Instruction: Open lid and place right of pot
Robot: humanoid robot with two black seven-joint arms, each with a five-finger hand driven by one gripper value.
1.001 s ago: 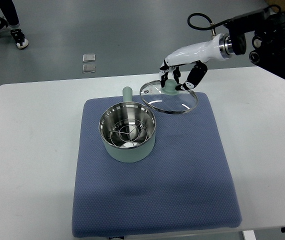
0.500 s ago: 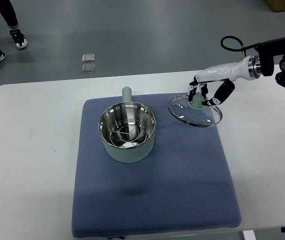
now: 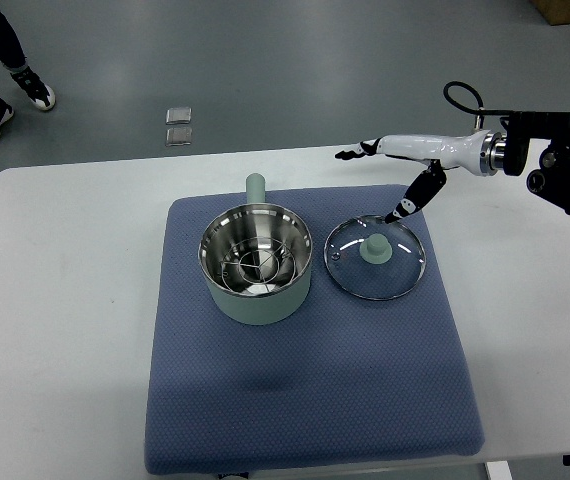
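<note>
Top view: the glass lid (image 3: 375,257) lies flat on the blue mat (image 3: 310,400), just right of the pot (image 3: 256,264). The right hand (image 3: 395,172) hovers above the lid's far edge, fingers spread, holding nothing.

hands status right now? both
Right hand: open, fingers spread, holding nothing; the lid lies on the mat right of the pot.
Left hand: not in view.

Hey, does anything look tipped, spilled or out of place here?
Nothing stands out. The glass lid lies flat, knob up, on the blue mat right of the upright pot; the right hand is open above it.
</note>
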